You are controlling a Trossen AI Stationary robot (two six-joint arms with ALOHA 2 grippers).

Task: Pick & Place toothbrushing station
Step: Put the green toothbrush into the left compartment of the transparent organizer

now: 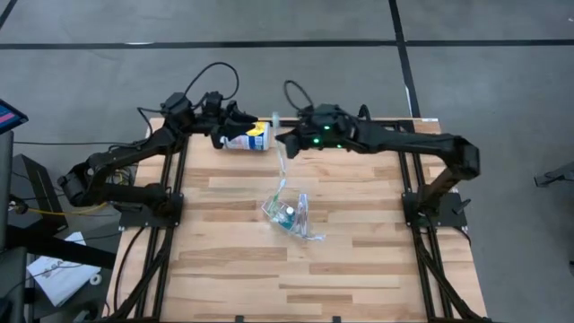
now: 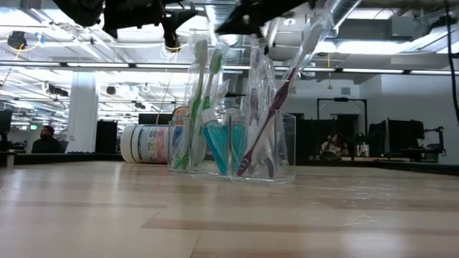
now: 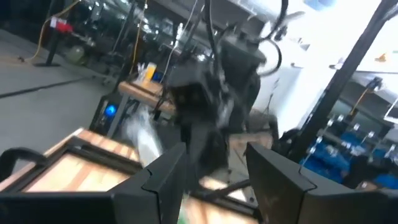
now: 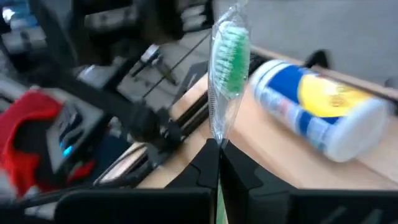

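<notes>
A clear plastic cup (image 1: 289,213) stands at the table's middle. In the low view (image 2: 259,154) it holds several toothbrushes and two blue toothpaste tubes (image 2: 215,147). My right gripper (image 1: 286,141) is at the far middle of the table, shut on a clear-wrapped toothbrush with green bristles (image 4: 230,56). My left gripper (image 1: 230,123) is open and empty at the far edge, just beyond a canister lying there; its fingers show apart in the left wrist view (image 3: 214,180). My right gripper pinches the wrapped toothbrush between its two fingers on the neck just below the head (image 4: 217,138). The bristled head sticks out past the fingertips. The handle (image 1: 282,169) runs back under the gripper toward the cup; I cannot tell whether its lower end is clear.
A white canister with a blue and yellow label (image 1: 248,137) lies on its side at the far edge, between the two grippers; it also shows in the right wrist view (image 4: 317,112). Bare wood (image 1: 269,278) lies on the near half of the table.
</notes>
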